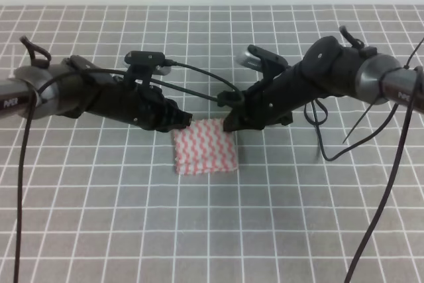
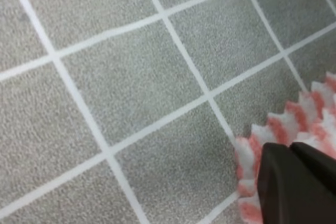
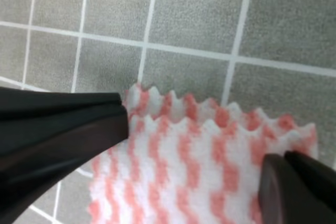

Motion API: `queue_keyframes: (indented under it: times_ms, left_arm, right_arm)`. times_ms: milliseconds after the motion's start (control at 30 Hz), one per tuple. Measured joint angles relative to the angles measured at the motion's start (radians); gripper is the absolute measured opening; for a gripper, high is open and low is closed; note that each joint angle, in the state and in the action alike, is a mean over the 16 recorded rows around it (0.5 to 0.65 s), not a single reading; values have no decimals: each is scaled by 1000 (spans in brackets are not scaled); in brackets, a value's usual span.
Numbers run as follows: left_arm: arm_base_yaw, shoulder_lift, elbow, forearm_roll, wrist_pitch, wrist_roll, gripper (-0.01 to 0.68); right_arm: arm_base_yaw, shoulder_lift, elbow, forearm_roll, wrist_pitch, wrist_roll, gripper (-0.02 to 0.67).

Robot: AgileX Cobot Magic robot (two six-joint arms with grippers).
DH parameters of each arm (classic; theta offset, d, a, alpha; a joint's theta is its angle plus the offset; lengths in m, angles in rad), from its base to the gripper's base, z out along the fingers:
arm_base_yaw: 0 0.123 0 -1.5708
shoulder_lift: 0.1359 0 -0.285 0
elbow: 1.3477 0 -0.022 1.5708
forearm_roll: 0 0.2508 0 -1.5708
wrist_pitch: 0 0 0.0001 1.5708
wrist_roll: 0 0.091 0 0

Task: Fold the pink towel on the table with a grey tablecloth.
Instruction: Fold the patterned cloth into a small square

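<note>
Grey gridded table (image 1: 79, 217) fills frame; pink towel (image 1: 205, 147) at centre, folded. Left gripper (image 1: 177, 118) and right gripper (image 1: 233, 122) at its upper corners; whether jaws grip, we cannot tell. Risk: layers slip apart on uneven release.

1. On your left arm (image 1: 40, 94), near the picture's left edge, you see small white lettering on the dark housing; it looks like "PiPER", but it is partly cut off.
2. On your right arm, near the picture's right edge, you see similar white lettering; you find no other readable text, number or sign in any view.
</note>
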Motion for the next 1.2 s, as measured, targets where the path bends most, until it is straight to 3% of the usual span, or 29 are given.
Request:
queue_keyframes:
  times_ms: [367,633,900,1200]
  left_arm:
    - [0,-56,2,6,4,6,-3]
    - [0,-252,77,17,-53,15,-3]
    - [0,-592,321,-10,-191,21,-3]
    - [0,-1083,700,-67,-335,27,-3]
  right_arm:
    - [-24,-67,-6,-49,53,-2,-15]
    - [-28,-182,12,-154,127,-1,-15]
    - [-27,-374,163,-217,116,-2,-15]
    - [-27,-752,514,-224,-56,-9,-15]
